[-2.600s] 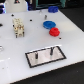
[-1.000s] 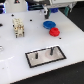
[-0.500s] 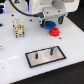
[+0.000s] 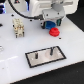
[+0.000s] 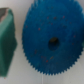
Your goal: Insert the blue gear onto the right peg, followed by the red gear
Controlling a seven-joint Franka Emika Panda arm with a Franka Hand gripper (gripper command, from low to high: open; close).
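Exterior view, w/ the arm [image 4: 42, 10] low over the desk [image 4: 15, 65] toward its far edge: you see the white wrist housing covering only the top of the blue gear [image 4: 52, 23], much of it showing below the housing. You can make out the fingers themselves in this view, they're below the housing, on either side of the blue gear. Red gear [image 4: 54, 33] sits on the desk just in front of the blue one, nearly touching or overlapping it from this angle; can't tell which.

Grey plate [image 4: 46, 55] w/ black border lies nearer the front edge of the desk, well apart from both gears. Two thin dark pins stand upright on it. Right peg [image 4: 51, 51] is the one toward the exterior view's right; left pin [image 4: 36, 55] is beside it on the same plate. Both pins bare, no gear on either.

A small beige fixture [image 4: 19, 27] stands on the desk toward the exterior view's left, apart from the arm.

Wrist view: blue gear [image 5: 52, 44] fills most of the frame, seen flat from above, toothed rim blurry but readable, dark hub hole near its middle. A green fingertip [image 5: 7, 42] sits at the frame's side next to the gear. Only that one fingertip visible here, so whether the fingers are released or clenched you can't tell.
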